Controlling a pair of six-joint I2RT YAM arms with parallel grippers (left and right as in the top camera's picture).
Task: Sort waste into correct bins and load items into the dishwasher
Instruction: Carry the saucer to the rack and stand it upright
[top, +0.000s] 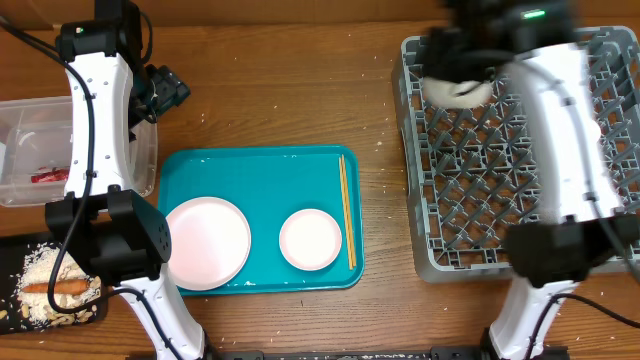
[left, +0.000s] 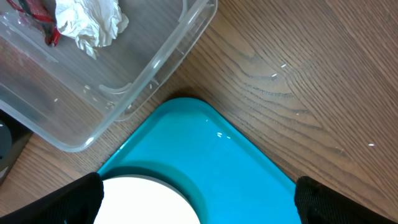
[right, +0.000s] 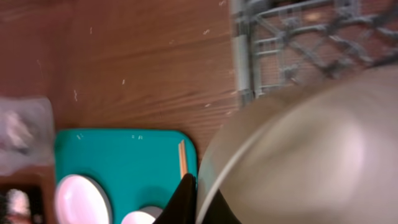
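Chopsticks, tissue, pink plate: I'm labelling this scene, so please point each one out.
chopsticks (top: 346, 210): overhead view, midway along the pair.
tissue (left: 87, 22): left wrist view, middle of the crumpled ball.
pink plate (top: 210, 243): overhead view, centre of its face.

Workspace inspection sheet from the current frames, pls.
Surface: wooden table.
Job's things: red wrapper and tissue in clear tub; crumbs and orange stick on black tray; pink plate, white plate and chopsticks on teal tray; grey rack.
Clutter: pale specks on the wood.
Grippers: left gripper open, empty; right gripper blurred, apparently clamping a white bowl over the rack.
Cables: black cables along the arms.
Surroundings: nothing seen.
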